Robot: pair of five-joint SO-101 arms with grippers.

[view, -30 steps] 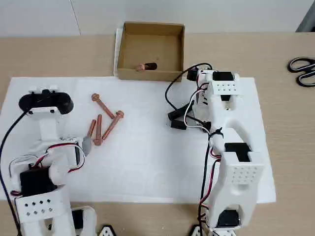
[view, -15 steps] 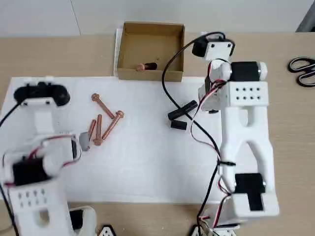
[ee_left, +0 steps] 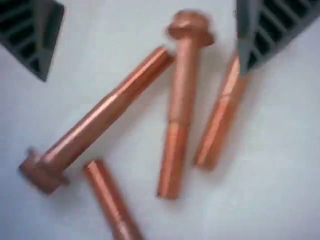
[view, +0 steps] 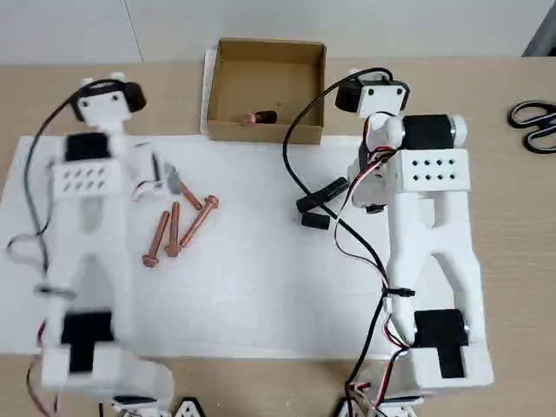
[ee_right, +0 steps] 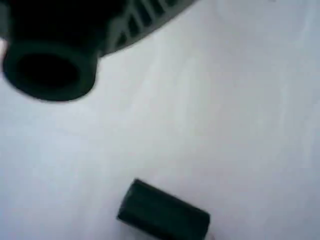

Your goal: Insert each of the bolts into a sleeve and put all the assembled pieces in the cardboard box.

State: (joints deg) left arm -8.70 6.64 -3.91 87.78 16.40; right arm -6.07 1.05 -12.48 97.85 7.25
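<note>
The left arm (view: 85, 226) and right arm (view: 432, 234) are white printed shells with dotted vent holes, black servos (view: 440, 330), and black, red and white cables (view: 286, 155). The left arm's fingers (ee_left: 272, 27) are dark grey and ribbed.

A sheet (view: 261, 304) lies on the counter (view: 504, 217). The cardboard box (view: 261, 132) stands at the sheet's rear edge, with one assembled piece (view: 259, 117) lying inside it. Four bolts (view: 175, 228) lie clustered on the sheet's left part. One sleeve lies to their right; another, just behind it, is held in the right gripper. Scissors (view: 534, 122) lie at the counter's far right.
</note>
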